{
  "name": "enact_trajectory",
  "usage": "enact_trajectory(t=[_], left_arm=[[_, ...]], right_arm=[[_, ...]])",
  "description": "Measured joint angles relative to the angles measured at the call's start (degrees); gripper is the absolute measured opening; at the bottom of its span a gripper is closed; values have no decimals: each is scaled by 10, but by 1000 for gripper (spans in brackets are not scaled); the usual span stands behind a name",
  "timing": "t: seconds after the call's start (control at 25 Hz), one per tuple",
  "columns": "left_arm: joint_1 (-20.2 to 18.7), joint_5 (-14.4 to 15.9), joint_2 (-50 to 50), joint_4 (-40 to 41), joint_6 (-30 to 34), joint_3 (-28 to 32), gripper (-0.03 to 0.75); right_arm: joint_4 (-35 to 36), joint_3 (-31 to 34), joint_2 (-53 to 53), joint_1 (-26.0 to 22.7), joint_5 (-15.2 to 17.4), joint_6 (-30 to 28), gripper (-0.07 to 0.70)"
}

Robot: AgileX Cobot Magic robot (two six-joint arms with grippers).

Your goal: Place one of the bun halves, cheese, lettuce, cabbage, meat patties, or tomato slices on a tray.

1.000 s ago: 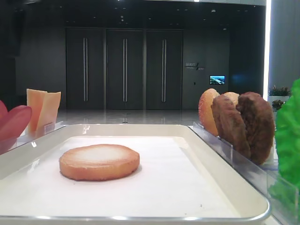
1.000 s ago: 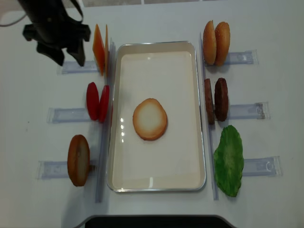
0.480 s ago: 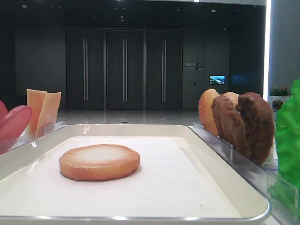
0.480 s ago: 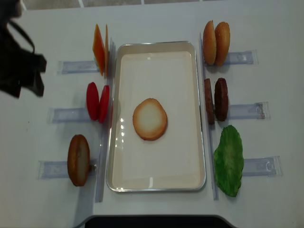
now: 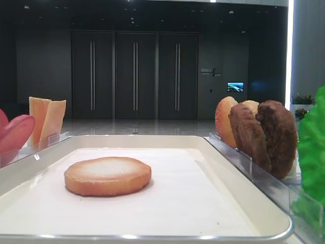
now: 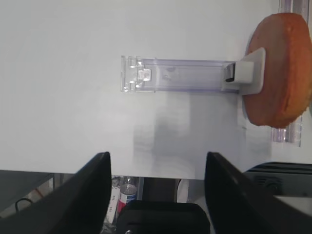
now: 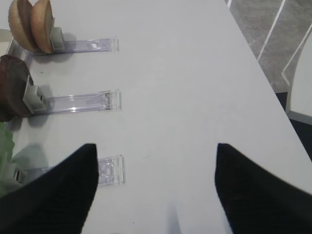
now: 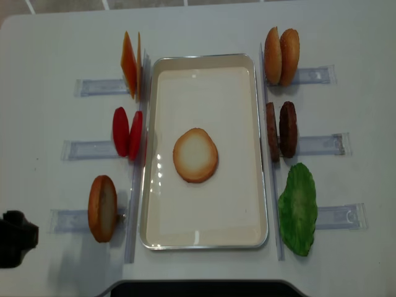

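Note:
One bun half [image 8: 195, 154] lies flat, pale face up, in the middle of the white tray [image 8: 204, 242]. Another bun half [image 8: 102, 208] stands in the front-left rack. Cheese [image 8: 130, 65] and tomato slices [image 8: 127, 133] stand left of the tray. To its right are two more bun halves [image 8: 281, 55], the meat patties [image 8: 281, 130] and the lettuce [image 8: 298, 209]. No cabbage is in view. My left gripper [image 6: 157, 156] is open and empty over the table's front-left edge, left of the upright bun half [image 6: 280, 68]. My right gripper [image 7: 156, 146] is open and empty over bare table.
Clear plastic racks [image 8: 93, 86] stick out on both sides of the tray, each with an empty outer end [image 6: 170, 80]. The table edge [image 6: 146, 174] runs just under the left fingers. The right gripper hangs near the outer rack ends [image 7: 109, 170].
The left arm has swept from the back left, beside the cheese, down the table's left side to the front-left corner. The food and tray have not moved.

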Motion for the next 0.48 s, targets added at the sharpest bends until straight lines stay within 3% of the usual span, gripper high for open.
enact_trajectory(t=[0.16,0.28,0.48], left_arm=[[0,-6,-69,-17,23,23,464],[0,-28,-120,-21,52,37,464],[0,-31,-213,-29,73,41,464]], right_arm=[[0,0,0,0,0,0,482],[0,0,0,0,0,0,482],[0,0,0,0,0,0,482]])
